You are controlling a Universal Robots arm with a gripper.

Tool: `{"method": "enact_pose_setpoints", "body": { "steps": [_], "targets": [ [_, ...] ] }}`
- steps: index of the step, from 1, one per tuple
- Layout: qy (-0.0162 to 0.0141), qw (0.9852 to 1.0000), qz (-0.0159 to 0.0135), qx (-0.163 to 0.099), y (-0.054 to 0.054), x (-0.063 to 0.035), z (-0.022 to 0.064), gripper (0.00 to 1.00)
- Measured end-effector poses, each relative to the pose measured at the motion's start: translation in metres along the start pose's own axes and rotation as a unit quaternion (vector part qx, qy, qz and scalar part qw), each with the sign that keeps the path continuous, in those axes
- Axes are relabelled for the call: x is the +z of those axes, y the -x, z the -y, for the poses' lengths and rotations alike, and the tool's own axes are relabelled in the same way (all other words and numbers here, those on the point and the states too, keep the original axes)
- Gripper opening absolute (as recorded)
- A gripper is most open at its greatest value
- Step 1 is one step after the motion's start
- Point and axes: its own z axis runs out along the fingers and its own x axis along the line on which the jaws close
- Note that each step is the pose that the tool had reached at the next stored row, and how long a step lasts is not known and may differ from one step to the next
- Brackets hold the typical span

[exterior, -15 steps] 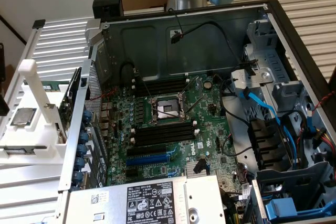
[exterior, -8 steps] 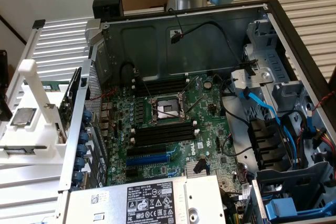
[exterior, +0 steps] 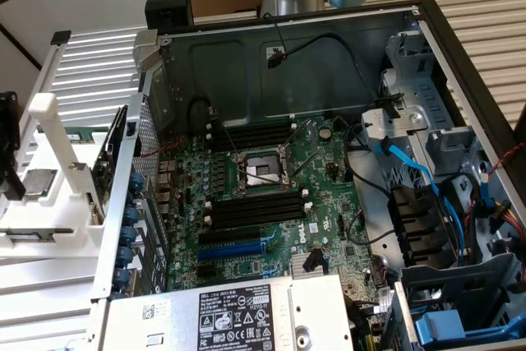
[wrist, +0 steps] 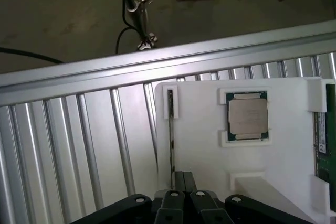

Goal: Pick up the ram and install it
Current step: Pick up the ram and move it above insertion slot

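The pick-up is the step in hand, and by my reading it has not begun: the ram stands on edge in a narrow slit of the white holder, untouched. The tool hovers just above the stick's near end, roughly in line with it, its fingers pressed together and gripping nothing. Across the holder sits the chip in its own recess, and beyond that a second green board runs along the holder's far edge. In the exterior view the holder rests on the ribbed counter at 9 o'clock of the open case. Inside, black slots lie bare at 12 and 6 o'clock of the socket, so nothing is installed yet. A grasp here calls for the fingers to part a little wider than the thin board, square to its long edge, and descend straight so the pads meet its flat faces rather than the slit's walls
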Motion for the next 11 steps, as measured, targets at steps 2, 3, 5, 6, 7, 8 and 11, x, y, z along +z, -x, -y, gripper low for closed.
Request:
{"method": "enact_pose_setpoints", "body": {
  "steps": [2,3,5,6,7,8,11],
  "targets": [
    [0.0,1.0,0.0,0.0,0.0,0.0036,0.0,0.1],
    [0.0,1.0,0.0,-0.001,0.0,0.0053,0.0,0.1],
    [0.0,1.0,0.0,-0.001,0.0,0.009,0.0,0.1],
    [0.0,1.0,0.0,-0.001,0.0,0.0108,0.0,0.1],
    [0.0,1.0,0.0,-0.001,0.0,0.0127,0.0,0.1],
    [0.0,1.0,0.0,-0.001,0.0,0.0145,0.0,0.1],
    [0.0,1.0,0.0,-0.002,0.0,0.0201,-0.0001,0.1]
  ]
}}
